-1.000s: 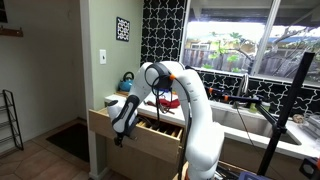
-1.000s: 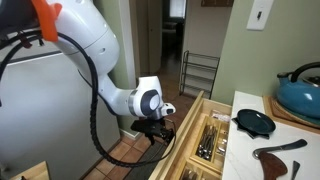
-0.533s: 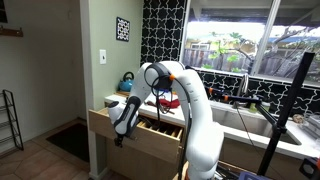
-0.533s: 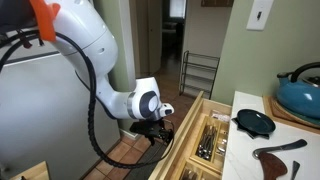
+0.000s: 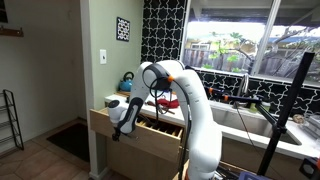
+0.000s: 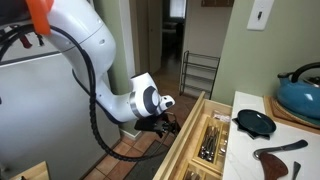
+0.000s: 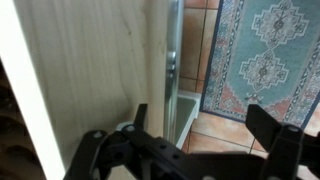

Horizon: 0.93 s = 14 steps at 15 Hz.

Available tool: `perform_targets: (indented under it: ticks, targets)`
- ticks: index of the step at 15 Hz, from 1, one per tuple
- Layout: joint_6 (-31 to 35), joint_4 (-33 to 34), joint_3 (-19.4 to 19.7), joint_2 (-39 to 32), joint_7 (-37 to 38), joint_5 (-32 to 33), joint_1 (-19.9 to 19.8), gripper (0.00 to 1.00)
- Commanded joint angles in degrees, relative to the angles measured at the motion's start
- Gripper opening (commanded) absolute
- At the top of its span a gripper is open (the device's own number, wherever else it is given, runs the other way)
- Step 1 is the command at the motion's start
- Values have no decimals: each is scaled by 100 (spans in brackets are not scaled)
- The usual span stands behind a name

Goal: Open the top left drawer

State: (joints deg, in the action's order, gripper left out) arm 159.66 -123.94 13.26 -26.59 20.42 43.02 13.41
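Pale green wall [image 5: 98,90], with a white switch plate [image 5: 102,57] and a small black-and-white framed print [image 5: 122,29]. Black patterned tile [image 5: 162,30] beside a wide window [image 5: 235,40]; bright daylight, trees and roofs outside. Reddish tile floor [image 5: 30,160], with a dark mat [image 5: 68,140] on it. Open doorway [image 6: 165,40] and black wire rack [image 6: 200,72] in an exterior view. Wrist view: teal patterned rug [image 7: 265,50] on the tiles.
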Motion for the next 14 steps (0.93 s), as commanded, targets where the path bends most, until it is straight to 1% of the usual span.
perform_targets:
  ticks: [1, 2, 3, 4, 5, 6, 8, 10, 11, 14]
  targets:
    - [225, -10, 337, 20, 681, 380, 268, 100]
    - [-45, -49, 185, 75, 665, 25, 201, 100]
    - [-166, -54, 193, 116, 829, -86, 228, 100]
    - [-320, -83, 121, 177, 882, -295, 185, 100]
    - [-471, -73, 173, 238, 1082, -367, 233, 100]
    - [-665, -83, 114, 338, 1202, -507, 169, 100]
    - [-996, -95, 134, 540, 1516, -681, 178, 100]
    - [-1336, -121, 92, 798, 1809, -755, 131, 100]
    - [-1610, -123, 44, 938, 1937, -814, 129, 100]
    - [-2287, -227, -29, 1486, 2520, -708, 25, 100]
